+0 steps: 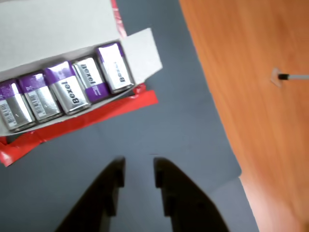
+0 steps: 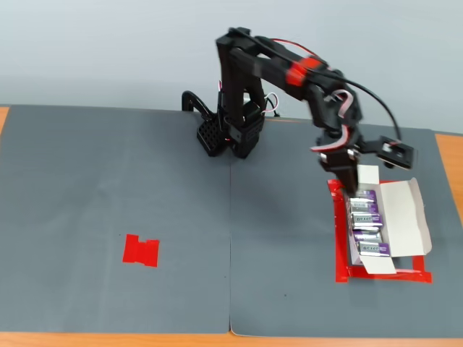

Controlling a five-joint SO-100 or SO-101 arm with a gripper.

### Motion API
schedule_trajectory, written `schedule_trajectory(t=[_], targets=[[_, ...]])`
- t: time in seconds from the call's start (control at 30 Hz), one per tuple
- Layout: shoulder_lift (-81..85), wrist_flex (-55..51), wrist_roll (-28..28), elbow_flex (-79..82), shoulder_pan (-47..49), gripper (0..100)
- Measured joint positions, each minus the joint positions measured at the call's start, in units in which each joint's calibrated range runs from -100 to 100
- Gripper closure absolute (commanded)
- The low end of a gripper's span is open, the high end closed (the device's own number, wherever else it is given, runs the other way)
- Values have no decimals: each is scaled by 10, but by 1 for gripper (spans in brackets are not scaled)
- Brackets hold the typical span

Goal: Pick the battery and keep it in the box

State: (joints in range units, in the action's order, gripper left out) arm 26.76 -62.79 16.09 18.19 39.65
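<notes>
Wrist view:
- Found the gripper (image 1: 139,166) parted and empty, hanging over the grey mat (image 1: 169,130) just short of the box (image 1: 140,48).
- Counted five in the row. Took the battery (image 1: 116,67) at the right end as the one in question. Seated inside, leaning on the end flap, touching its neighbour.
- Saw the red tape frame (image 1: 120,108) poking out from under the carton, and bare wooden table (image 1: 260,121) off to the right.

Fixed view:
- Placed the gripper (image 2: 348,189) at the far end of the box (image 2: 405,210), right above the row of batteries (image 2: 365,217). Couldn't read the finger gap from here.
- Saw the red tape frame (image 2: 340,238) around the carton.
- Noted the red tape patch (image 2: 141,250) far left on the mat (image 2: 108,181), nothing on it.

Judgement:
- Read the row as full, so placing looked done and backing off looked like the step in hand.
- Would have lifted straight up first, fingers kept apart, then swung away.
- Would have avoided any sideways drag. Light carton, loose flaps, easy to shove off the frame or tip that end cell out.
</notes>
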Motion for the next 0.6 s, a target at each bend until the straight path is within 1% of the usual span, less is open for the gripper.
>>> schedule_trajectory(t=[0.17, 0.27, 0.6], targets=[[127, -1, 0, 71, -59, 94], [201, -1, 0, 118, -98, 98], [449, -1, -4, 267, -211, 98]])
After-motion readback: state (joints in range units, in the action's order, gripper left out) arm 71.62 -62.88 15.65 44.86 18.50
